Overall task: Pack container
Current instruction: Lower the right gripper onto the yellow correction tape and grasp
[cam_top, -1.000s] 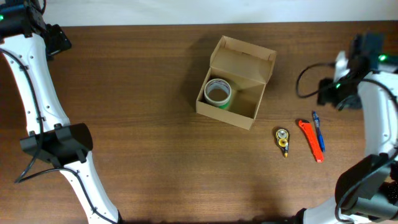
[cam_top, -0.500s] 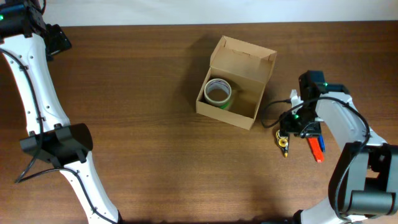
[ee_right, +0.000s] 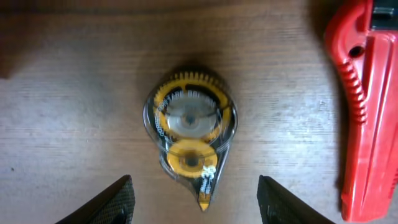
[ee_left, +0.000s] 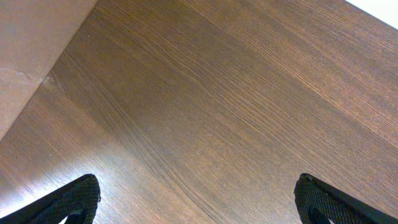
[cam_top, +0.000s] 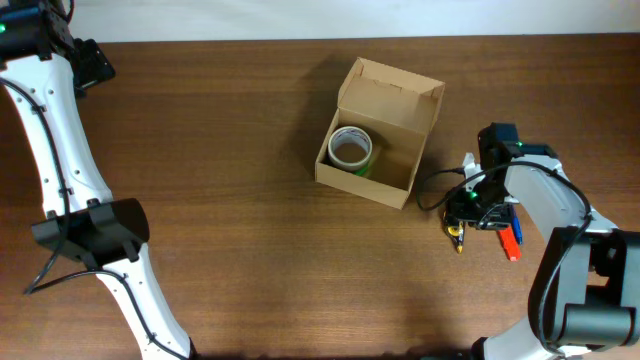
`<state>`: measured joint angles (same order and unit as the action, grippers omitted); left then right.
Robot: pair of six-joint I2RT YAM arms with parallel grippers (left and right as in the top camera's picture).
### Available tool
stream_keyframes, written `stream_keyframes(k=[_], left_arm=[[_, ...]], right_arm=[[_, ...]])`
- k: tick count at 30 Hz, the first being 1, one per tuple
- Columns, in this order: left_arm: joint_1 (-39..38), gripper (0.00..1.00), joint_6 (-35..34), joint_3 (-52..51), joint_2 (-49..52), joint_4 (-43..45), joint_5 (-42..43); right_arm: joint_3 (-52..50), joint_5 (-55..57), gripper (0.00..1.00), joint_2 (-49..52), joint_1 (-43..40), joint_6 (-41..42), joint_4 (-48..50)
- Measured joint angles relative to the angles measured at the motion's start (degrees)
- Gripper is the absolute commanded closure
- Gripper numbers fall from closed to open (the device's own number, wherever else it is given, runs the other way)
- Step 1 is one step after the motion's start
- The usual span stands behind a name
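The container [cam_top: 385,110] is a brown cardboard box with its lid flap open, standing mid-table. A roll of tape [cam_top: 350,148] lies inside, at its left end. My right gripper [cam_top: 468,208] is open and hovers over a clear correction-tape dispenser with yellow gears [cam_top: 456,233]. In the right wrist view the dispenser [ee_right: 189,124] lies on the wood between and ahead of the open fingers [ee_right: 196,204], untouched. My left gripper [ee_left: 199,199] is open and empty over bare wood; its arm [cam_top: 60,150] stands at the far left.
A red utility knife [cam_top: 511,241] lies just right of the dispenser, and it shows at the right edge of the right wrist view [ee_right: 360,112]. The right arm's black cable [cam_top: 435,195] loops near the box's right corner. The table's far edge [cam_top: 300,40] runs behind the box.
My right arm has swung in from the far right edge to the dispenser and settled over it, partly covering a blue pen seen earlier. The left arm and the box have not moved.
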<state>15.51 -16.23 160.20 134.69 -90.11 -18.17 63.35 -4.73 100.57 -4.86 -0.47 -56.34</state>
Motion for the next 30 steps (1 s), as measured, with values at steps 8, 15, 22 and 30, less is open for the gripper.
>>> stream_keyframes(k=[8, 15, 22, 30], left_arm=[[0.0, 0.00, 0.0, 0.0, 0.0, 0.0, 0.0], [0.0, 0.00, 0.0, 0.0, 0.0, 0.0, 0.0], [0.0, 0.00, 0.0, 0.0, 0.0, 0.0, 0.0], [0.0, 0.00, 0.0, 0.0, 0.0, 0.0, 0.0]], right_arm=[[-3.2, 0.0, 0.36, 0.0, 2.2, 2.1, 5.2], [-5.4, 1.9, 0.37, 0.0, 2.8, 4.6, 6.7], [-7.8, 3.1, 0.41, 0.0, 2.8, 6.0, 9.5], [-8.2, 4.2, 0.76, -0.2, 2.8, 6.4, 10.8]])
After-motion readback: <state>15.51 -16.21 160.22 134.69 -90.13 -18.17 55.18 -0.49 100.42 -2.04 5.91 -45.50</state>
